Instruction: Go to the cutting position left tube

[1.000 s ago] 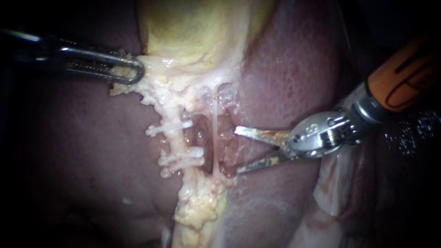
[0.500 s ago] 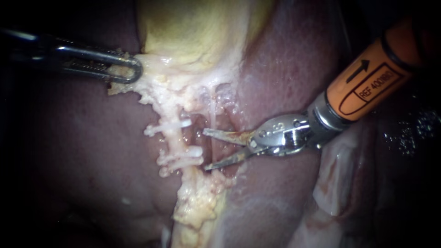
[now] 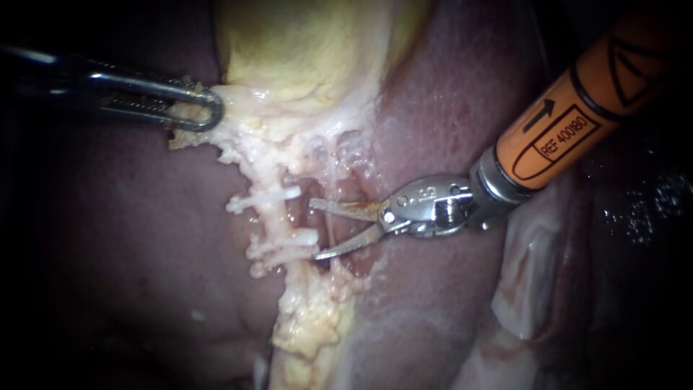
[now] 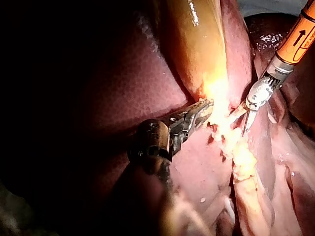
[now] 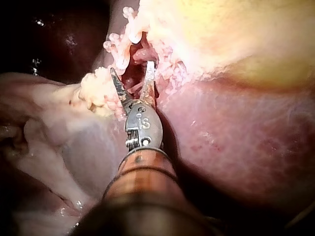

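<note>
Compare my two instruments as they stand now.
The dark-shafted left instrument has blunt looped jaws; the orange-sleeved right instrument has thin pointed blades. The left instrument's jaws are shut on pale fatty tissue by the yellow gallbladder; the right instrument's stand open beside the white clips. Both end in two metal jaws.

the liver (image 3: 447, 108) is dark red with tiny pale dots. the gallbladder (image 3: 310, 43) is yellow-green. the clips (image 3: 278, 195) are white. the right instrument (image 3: 314, 230) is orange with black lines, then shiny silver. the left instrument (image 3: 206, 108) is dark grey.
</note>
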`<state>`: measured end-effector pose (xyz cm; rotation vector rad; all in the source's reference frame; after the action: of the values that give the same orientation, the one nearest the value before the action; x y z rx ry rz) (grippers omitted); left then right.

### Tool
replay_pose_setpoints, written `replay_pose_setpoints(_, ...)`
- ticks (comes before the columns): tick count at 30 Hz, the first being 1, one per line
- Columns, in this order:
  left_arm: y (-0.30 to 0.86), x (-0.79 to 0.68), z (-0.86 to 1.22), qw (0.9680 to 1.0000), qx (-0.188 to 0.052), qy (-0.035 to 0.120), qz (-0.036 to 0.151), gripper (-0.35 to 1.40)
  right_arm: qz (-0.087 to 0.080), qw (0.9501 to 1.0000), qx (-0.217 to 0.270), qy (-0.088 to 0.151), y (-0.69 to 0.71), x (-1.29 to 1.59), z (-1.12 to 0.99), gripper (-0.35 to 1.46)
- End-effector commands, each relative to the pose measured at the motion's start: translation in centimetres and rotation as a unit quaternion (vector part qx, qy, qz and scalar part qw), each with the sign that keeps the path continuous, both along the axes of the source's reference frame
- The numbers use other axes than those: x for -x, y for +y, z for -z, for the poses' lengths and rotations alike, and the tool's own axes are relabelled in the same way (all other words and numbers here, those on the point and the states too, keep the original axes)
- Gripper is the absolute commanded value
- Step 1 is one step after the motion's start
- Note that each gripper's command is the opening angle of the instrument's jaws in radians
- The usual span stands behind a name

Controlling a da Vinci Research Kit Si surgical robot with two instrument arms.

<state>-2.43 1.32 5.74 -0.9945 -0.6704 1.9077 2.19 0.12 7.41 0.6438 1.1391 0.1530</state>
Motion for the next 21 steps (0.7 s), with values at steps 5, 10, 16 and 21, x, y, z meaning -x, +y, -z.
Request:
replay_pose_setpoints(5, 0.00, 0.00, 0.00, 1.0000, 0.000, 0.000, 0.001, -0.35, 0.006, 0.9996, -0.017, 0.021, -0.02, -0.17, 0.04, 1.40)
replay_pose_setpoints(10, 0.00, 0.00, 0.00, 1.0000, 0.000, 0.001, 0.001, -0.35, 0.013, 0.9992, -0.024, 0.029, -0.04, -0.38, 0.10, 1.36)
replay_pose_setpoints(16, -0.01, 0.00, 0.00, 1.0000, 0.000, 0.001, 0.001, -0.35, 0.005, 0.9987, -0.036, 0.036, -0.04, -0.62, 0.13, 1.35)
replay_pose_setpoints(21, -0.01, 0.01, 0.00, 1.0000, 0.000, 0.001, 0.002, -0.35, -0.005, 0.9979, -0.051, 0.041, -0.04, -0.82, 0.15, 1.36)
